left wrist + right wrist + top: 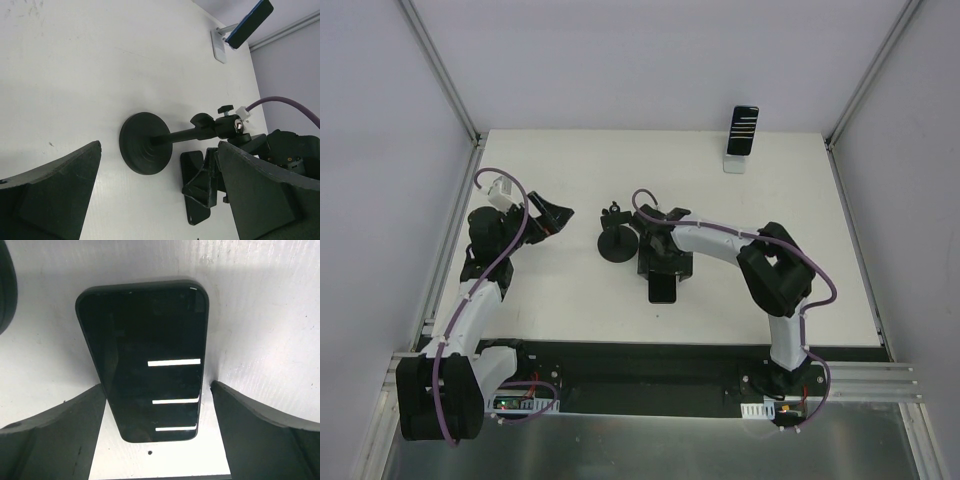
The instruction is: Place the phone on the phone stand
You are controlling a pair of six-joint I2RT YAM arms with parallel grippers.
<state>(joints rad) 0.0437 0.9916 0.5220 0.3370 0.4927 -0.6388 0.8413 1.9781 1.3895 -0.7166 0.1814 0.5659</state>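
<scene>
A black phone point(145, 360) lies flat, screen up, on the white table, near the middle in the top view point(663, 290). My right gripper point(157, 395) is open and low over it, one finger on each long side of the phone, not closed on it; it also shows in the top view point(664, 262). A black stand with a round base point(618, 246) and a ball-head stem stands just left of the phone; its base shows in the left wrist view point(144, 150). My left gripper point(548, 218) is open and empty, left of the stand and facing it.
A second dark phone point(743, 130) leans on a small white stand point(733, 162) at the table's back edge; it also shows in the left wrist view point(249, 22). White walls and metal rails enclose the table on three sides.
</scene>
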